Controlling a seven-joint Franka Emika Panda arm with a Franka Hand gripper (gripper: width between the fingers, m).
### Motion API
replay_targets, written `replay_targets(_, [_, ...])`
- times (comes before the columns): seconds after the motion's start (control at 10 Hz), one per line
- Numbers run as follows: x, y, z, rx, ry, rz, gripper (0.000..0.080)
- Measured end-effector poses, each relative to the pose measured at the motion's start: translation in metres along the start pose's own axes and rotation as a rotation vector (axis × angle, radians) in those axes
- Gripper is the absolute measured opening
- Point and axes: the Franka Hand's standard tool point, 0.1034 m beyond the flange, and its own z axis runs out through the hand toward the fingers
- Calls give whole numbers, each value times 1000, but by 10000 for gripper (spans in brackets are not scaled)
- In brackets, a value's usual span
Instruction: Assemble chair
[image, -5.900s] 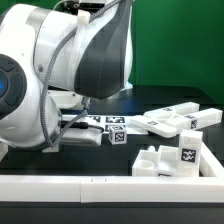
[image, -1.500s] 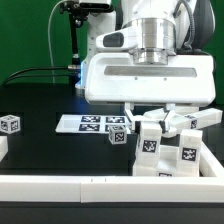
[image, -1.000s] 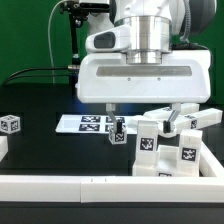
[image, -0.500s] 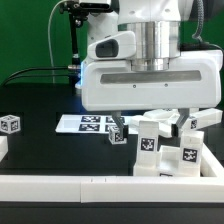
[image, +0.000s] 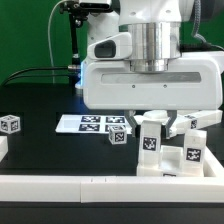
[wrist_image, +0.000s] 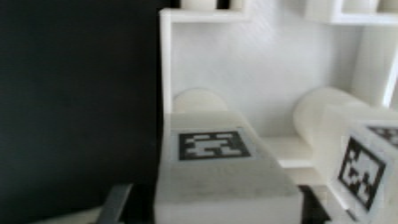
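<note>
- The white Franka arm (image: 150, 70) stands straight down over the exterior view's right half. Its broad white wrist housing is level, and the claw (image: 151, 127) points at the worktop.
- The claw's dark fingers (image: 133, 119) straddle the top of an upright white plastic chair block with a square black-and-white tag (image: 149, 144). In the wrist view the same block (wrist_image: 214, 150) fills the gap, with one dark finger (wrist_image: 121, 204) just beside its flank. I cannot tell whether the claw is clenched on the block or released.
- The matte black worktop (image: 40, 150) has a raised white rim (image: 60, 186) along its near edge, and a green backdrop (image: 30, 40) stands behind it.
- The flat white marker board (image: 92, 122) lies on the worktop, on the exterior view's left of the claw.
- The loose chair parts are scattered:
  - A second tagged white block (image: 190, 155) stands just beside the straddled one, on the exterior view's right.
  - A long white slab (image: 207, 118) lies behind them.
  - A small tagged cube (image: 117, 136) sits at the marker board's near edge, close to the claw.
  - Another small tagged cube (image: 10, 124) sits well apart, at the exterior view's far left.
</note>
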Motion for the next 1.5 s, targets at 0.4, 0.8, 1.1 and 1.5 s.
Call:
replay_targets(0.4, [3,-9,3,45,-19,655,285])
replay_targets(0.8, [9,-10,3,83,-27,852,285])
replay_targets(1.1, [13,-8,1,71,-5,344,554])
replay_targets(1.5, [8,-10,2,50,-13,-40,646])
